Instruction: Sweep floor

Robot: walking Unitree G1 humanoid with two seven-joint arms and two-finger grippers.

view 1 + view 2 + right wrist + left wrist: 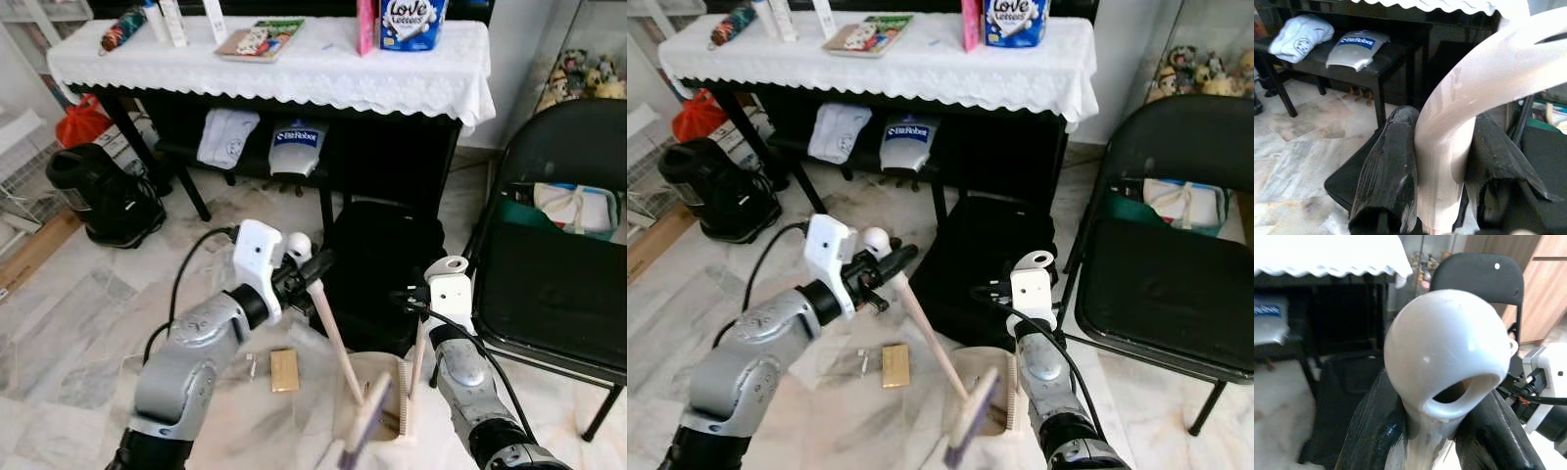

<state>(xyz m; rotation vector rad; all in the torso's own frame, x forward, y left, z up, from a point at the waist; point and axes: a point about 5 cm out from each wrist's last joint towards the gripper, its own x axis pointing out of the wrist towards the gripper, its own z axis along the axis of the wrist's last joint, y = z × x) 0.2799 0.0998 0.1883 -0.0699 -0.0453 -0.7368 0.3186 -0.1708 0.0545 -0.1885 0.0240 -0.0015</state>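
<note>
1. Marble floor [69, 323], pale with grey veins, runs up to a dark table [392, 147] draped in a white lace-edged cloth [323, 69].
2. On the cloth: a book [260, 39] near the middle, a blue pack of snacks [411, 22] toward the right edge, bottles [167, 20] at the left end.
3. Under the table sits a low bench [1352, 61] carrying two folded white items [227, 135]. A black bag [377, 269] stands on the floor in front.
4. Black folding chair [549, 284] at the right, with a teal bag [573, 208] at the back of its seat. Black appliance [103, 196] on the floor at the left.
5. Left gripper [312, 272] is closed around the brush [338, 343] near the top of its handle; the round white handle end [1444, 352] sticks out past the fingers [1376, 431]. The handle slants down toward the floor, bristle head [970, 416] low, at the dustpan.
6. Right gripper [1442, 166] is clamped on the dustpan's handle [1469, 98], a pale curved bar between both black fingers.
7. Dustpan [377, 401] rests on the floor between the two arms, just in front of the black bag.
8. Small tan box [284, 370] lies on the floor left of the dustpan, a small piece of litter [862, 362] just beside it.
</note>
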